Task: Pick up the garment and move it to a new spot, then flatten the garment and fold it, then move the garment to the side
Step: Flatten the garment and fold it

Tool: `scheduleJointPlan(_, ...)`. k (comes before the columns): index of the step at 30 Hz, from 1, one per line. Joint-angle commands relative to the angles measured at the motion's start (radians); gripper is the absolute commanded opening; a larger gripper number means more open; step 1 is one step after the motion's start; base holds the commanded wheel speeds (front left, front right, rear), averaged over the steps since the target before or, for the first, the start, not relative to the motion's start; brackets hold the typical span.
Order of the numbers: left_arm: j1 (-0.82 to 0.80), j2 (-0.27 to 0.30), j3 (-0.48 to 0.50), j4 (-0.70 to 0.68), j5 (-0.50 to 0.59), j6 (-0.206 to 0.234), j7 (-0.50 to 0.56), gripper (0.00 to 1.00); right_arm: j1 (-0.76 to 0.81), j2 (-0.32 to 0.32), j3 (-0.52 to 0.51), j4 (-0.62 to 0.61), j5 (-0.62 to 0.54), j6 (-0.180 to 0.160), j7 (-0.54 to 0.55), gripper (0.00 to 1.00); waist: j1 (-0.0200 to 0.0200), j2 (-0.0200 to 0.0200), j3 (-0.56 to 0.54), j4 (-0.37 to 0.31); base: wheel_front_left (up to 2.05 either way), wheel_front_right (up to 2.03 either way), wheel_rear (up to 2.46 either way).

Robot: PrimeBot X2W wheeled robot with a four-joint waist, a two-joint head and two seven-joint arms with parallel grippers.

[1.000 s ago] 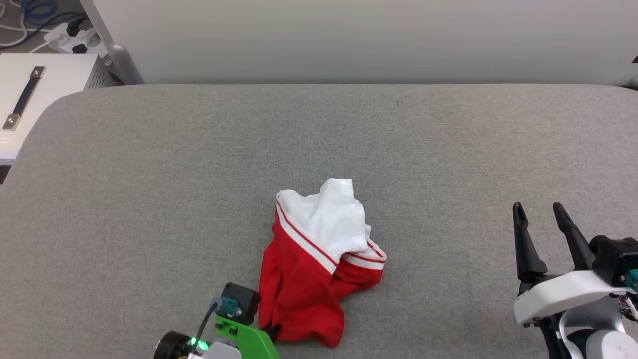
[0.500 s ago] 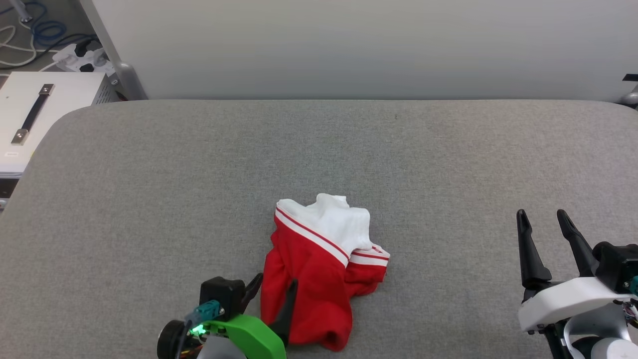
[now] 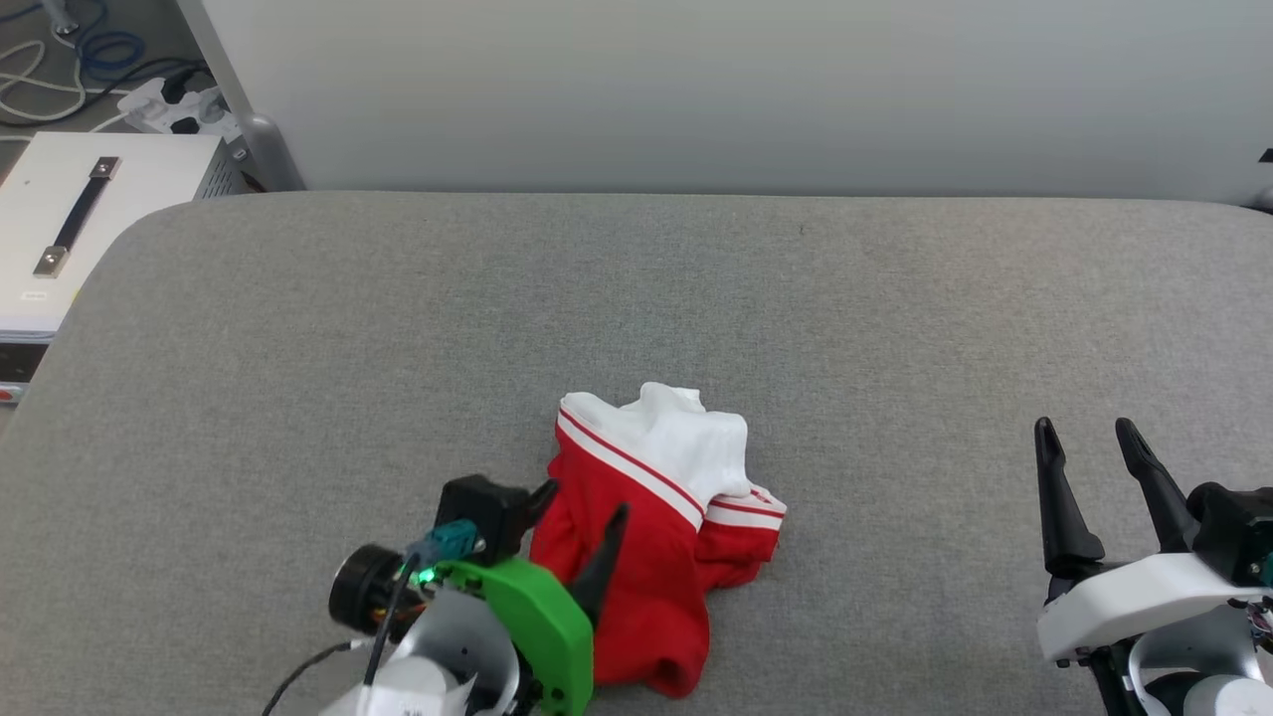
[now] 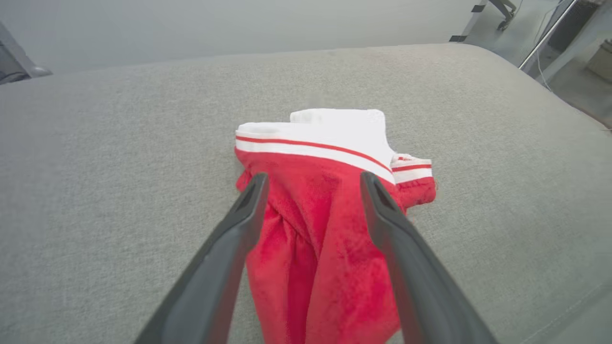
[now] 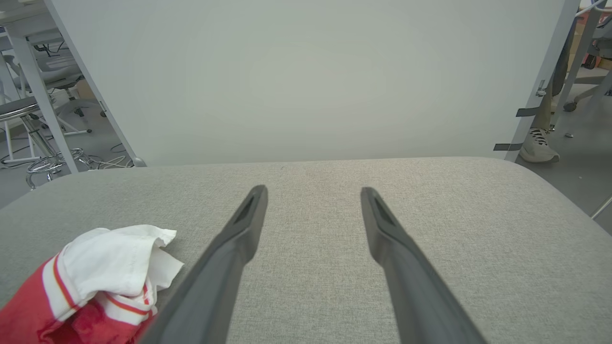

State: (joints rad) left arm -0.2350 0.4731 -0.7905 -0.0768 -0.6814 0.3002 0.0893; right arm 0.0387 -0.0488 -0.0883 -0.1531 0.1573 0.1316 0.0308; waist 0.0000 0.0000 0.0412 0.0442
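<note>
The garment [image 3: 646, 537] lies crumpled on the grey padded table [image 3: 696, 298], red below and white with red stripes on top. In the left wrist view the garment [image 4: 330, 229] sits under and beyond my two spread fingers. My left gripper [image 3: 582, 502] is open over its near left part, nothing pinched between the fingers. My right gripper [image 3: 1086, 436] stands open at the lower right, well clear of the cloth. The right wrist view has the garment [image 5: 91, 282] at its lower left and the right gripper [image 5: 313, 193] open above bare table.
A white wall panel [image 3: 696, 89] runs behind the table. Left of the table stands a white box with a dark handle [image 3: 80, 214], with cables and a power strip [image 3: 184, 104] on the floor. A person's shoe [image 5: 538, 145] is past the table's far right corner.
My left gripper has opened and let go of the garment, which lies on the table much as before. The head camera shifted slightly. The right gripper stayed as it was.
</note>
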Motion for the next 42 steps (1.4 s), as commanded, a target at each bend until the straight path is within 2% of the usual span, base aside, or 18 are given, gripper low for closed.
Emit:
scheduleJointPlan(1,-0.055,-0.001,-0.012,-0.003,0.005,-0.028,0.036,1.0,-0.002,-0.001,0.001,-0.003,0.0,-0.001,0.001,1.0,0.0,0.0,0.012,0.001,0.0,0.0,0.0)
scheduleJointPlan(6,-0.206,-0.007,-0.069,0.032,-0.024,-0.149,0.2,1.0,-0.015,-0.001,0.005,-0.005,0.001,-0.001,0.001,1.0,0.0,0.0,0.043,-0.002,0.0,0.0,0.0)
scheduleJointPlan(10,-0.3,-0.017,-0.111,0.106,-0.035,-0.223,0.309,1.0,-0.024,-0.001,0.011,-0.001,0.004,-0.001,0.0,1.0,0.0,0.0,0.065,-0.012,0.0,0.0,0.0)
scheduleJointPlan(16,-0.388,-0.04,-0.168,0.226,-0.04,-0.298,0.423,1.0,-0.038,-0.001,0.017,0.009,0.011,-0.001,-0.01,1.0,0.0,0.0,0.096,-0.034,0.0,0.0,0.0)
scheduleJointPlan(21,-0.431,-0.049,-0.196,0.296,-0.032,-0.336,0.465,1.0,-0.047,-0.001,0.017,0.021,0.016,-0.001,-0.021,1.0,0.0,0.0,0.113,-0.048,0.0,0.0,0.0)
scheduleJointPlan(22,-0.437,-0.05,-0.2,0.305,-0.03,-0.34,0.467,0.43,-0.047,-0.001,0.016,0.023,0.016,-0.001,-0.023,1.0,0.0,0.0,0.115,-0.049,0.0,0.0,0.0)
scheduleJointPlan(23,-0.441,-0.052,-0.202,0.31,-0.027,-0.343,0.465,0.14,-0.048,-0.001,0.015,0.025,0.016,-0.001,-0.025,1.0,0.0,0.0,0.116,-0.05,0.0,0.0,0.0)
scheduleJointPlan(24,-0.444,-0.053,-0.203,0.316,-0.026,-0.345,0.463,0.0,-0.049,-0.001,0.014,0.027,0.017,-0.001,-0.026,1.0,0.0,0.0,0.117,-0.051,0.0,0.0,0.0)
scheduleJointPlan(29,-0.455,-0.056,-0.206,0.331,-0.017,-0.348,0.449,0.0,-0.049,-0.001,0.006,0.033,0.019,-0.001,-0.029,1.0,0.0,0.0,0.113,-0.044,0.0,0.0,0.0)
scheduleJointPlan(35,-0.461,-0.041,-0.174,0.298,0.005,-0.319,0.371,0.0,-0.048,-0.001,-0.002,0.03,0.016,-0.001,-0.027,1.0,0.0,0.0,0.1,-0.023,0.0,0.0,0.0)
scheduleJointPlan(38,-0.442,-0.021,-0.128,0.25,0.01,-0.273,0.296,0.0,-0.045,-0.001,-0.006,0.029,0.015,-0.001,-0.024,1.0,0.0,0.0,0.092,-0.014,0.0,0.0,0.0)
scheduleJointPlan(42,-0.355,0.015,-0.04,0.189,-0.022,-0.17,0.2,0.0,-0.037,-0.001,-0.009,0.028,0.016,-0.001,-0.022,1.0,0.0,0.0,0.081,-0.007,0.0,0.0,0.0)
